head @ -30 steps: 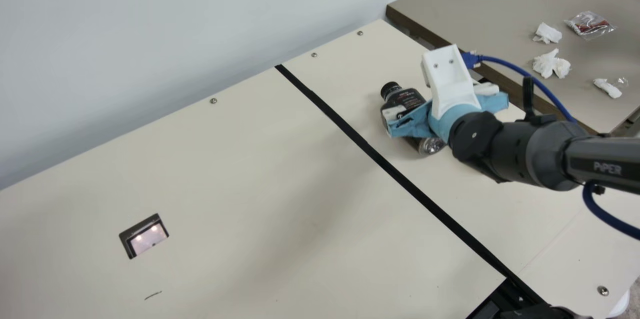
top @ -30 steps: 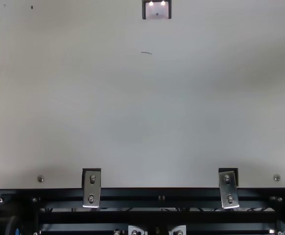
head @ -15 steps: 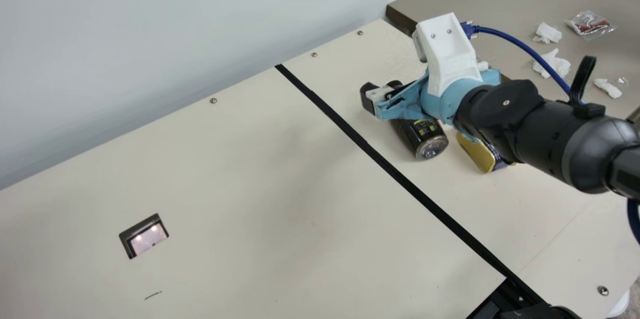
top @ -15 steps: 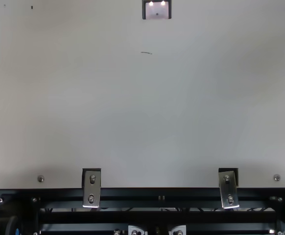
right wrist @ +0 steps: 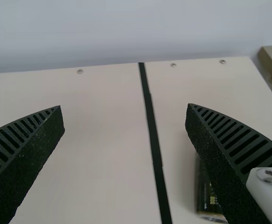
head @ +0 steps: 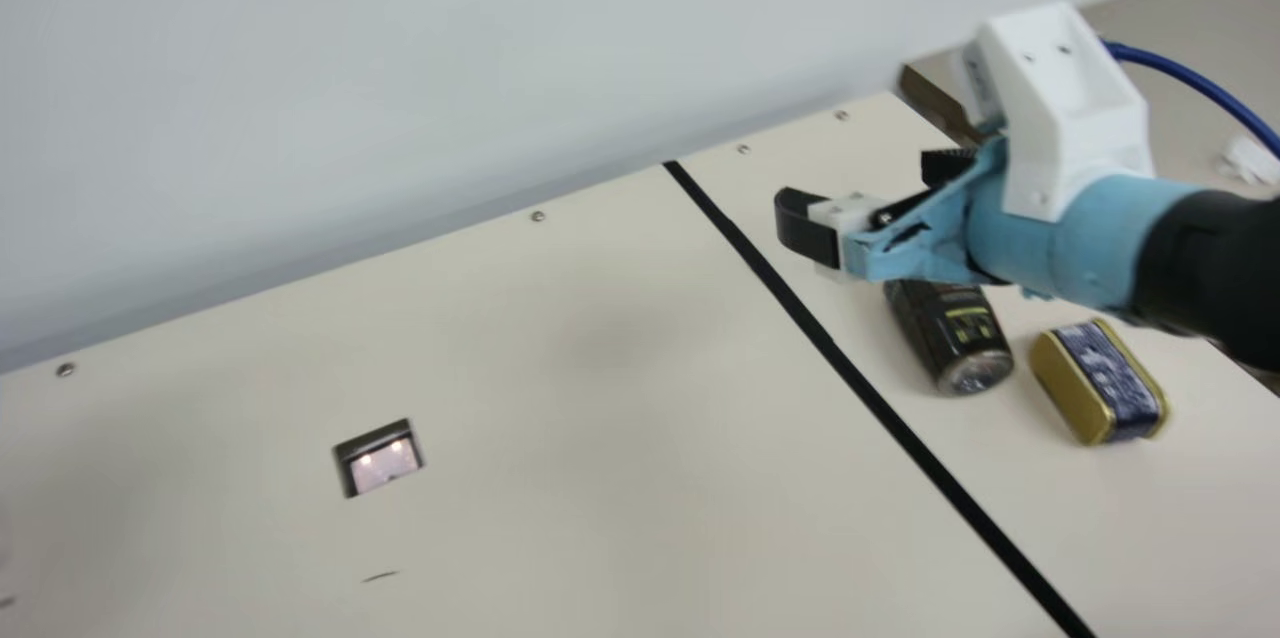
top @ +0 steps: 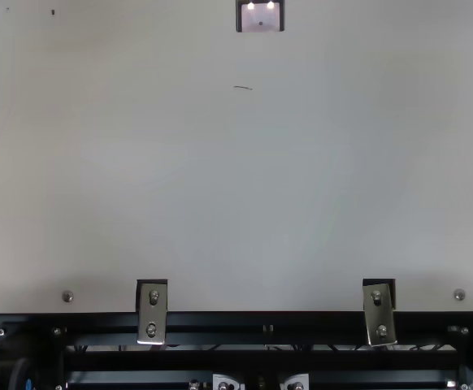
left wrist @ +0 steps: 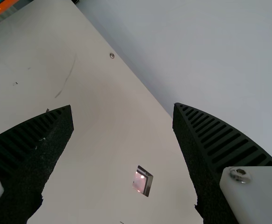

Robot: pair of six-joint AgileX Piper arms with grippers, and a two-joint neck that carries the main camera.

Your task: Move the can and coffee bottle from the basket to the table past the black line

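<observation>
While the left gripper (left wrist: 123,106) is spread, the right gripper (right wrist: 124,106) is likewise parted, both empty. Right of the line (head: 870,393), the bottle (head: 950,333) is laid flat: probably slick, apt to roll, best clasped mid-body. Farther right, the can (head: 1100,383), likely stiff but slippery, is best gripped across its narrow sides.

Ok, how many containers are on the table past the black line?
2: the bottle, nearer the line, partly hidden by the right end effector, and the can, farther from it. The arm could be hiding more.
</observation>
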